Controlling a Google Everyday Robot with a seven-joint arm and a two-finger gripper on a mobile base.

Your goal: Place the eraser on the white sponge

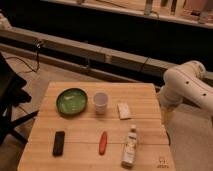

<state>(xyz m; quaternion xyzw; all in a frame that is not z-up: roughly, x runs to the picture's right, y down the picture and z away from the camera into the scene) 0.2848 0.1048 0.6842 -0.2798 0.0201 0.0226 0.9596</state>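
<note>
Reads as not yet begun. Find the eraser (59, 143), a dark flat block, at the front left of the table (145, 92), lying flat and touched by nothing. Find the sponge (124, 110), a small pale slab, right of centre, just beside a cup (100, 102), well apart from the eraser and bare on top. Between the two, toward the front, a red pen (102, 142); further right, a bottle (130, 146) on its side; behind the eraser, a green bowl (72, 101).

Off the table's right edge, a white arm (186, 82) bending downward. Probably the end effector (167, 116) at its lower end, dim there, close beside the edge and over none of the things. Cannot tell how far open. Judged empty, given the eraser out on the wood far from it.

So nothing done, and all left to do: reach across to the front left of the table, take hold of the eraser, lift it, carry it rightward clear of pen and cup, set it down on the sponge, let go.
</note>
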